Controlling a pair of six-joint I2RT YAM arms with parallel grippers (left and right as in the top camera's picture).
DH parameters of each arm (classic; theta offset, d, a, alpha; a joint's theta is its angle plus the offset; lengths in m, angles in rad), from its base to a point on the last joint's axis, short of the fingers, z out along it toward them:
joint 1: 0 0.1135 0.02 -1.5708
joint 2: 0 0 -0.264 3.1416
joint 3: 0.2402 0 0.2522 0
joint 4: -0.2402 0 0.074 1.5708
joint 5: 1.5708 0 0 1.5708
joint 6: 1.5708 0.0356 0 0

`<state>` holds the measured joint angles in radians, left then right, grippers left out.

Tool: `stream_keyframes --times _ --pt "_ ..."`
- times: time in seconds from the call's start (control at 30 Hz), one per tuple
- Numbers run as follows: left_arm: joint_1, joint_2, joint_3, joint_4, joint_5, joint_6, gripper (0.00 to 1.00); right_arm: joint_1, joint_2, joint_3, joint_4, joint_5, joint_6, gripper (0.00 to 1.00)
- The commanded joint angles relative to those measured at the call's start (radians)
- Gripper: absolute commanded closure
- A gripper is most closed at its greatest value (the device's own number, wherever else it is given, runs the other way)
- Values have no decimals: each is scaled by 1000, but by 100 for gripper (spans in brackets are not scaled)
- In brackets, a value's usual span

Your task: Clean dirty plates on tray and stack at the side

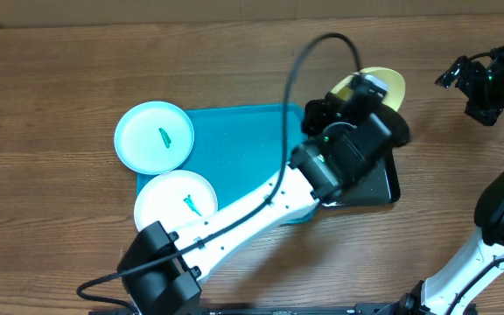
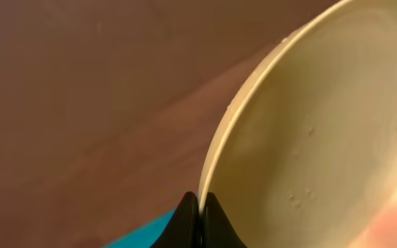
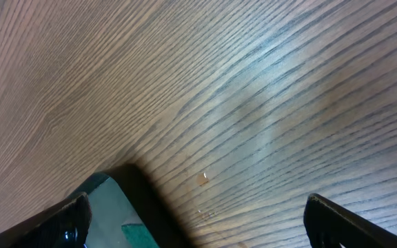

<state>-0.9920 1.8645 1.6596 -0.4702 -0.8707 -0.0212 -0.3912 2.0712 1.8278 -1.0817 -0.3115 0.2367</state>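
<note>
Three plates are in view: one pale blue plate (image 1: 154, 136), one white plate (image 1: 175, 201) and one yellow plate (image 1: 388, 83). Two green smears (image 1: 164, 137) show, one on the blue and one on the white. There are two trays, one turquoise tray (image 1: 243, 144) and one black tray (image 1: 381, 185). Two robot arms (image 1: 252, 206) work at one table (image 1: 51, 70).

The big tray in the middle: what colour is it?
The tray is plain turquoise, with no pattern; the overhead view shows it best.

rear plate (image 1: 154, 136), front plate (image 1: 175, 203): on tray (image 1: 243, 149) left rim | third plate (image 1: 390, 82): beyond tray far-right corner
</note>
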Motion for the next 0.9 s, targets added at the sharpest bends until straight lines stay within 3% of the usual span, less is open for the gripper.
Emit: stream_keyframes --times 0.0,0.33,0.87 --pt "-21 -31 26 43 -109 203 96 -2 -27 18 4 -12 6 0" --pt "-49 -31 26 184 -111 392 96 -2 -27 18 3 -12 6 0" --pt "-48 -30 26 138 -135 249 96 -2 -27 18 4 -12 6 0"
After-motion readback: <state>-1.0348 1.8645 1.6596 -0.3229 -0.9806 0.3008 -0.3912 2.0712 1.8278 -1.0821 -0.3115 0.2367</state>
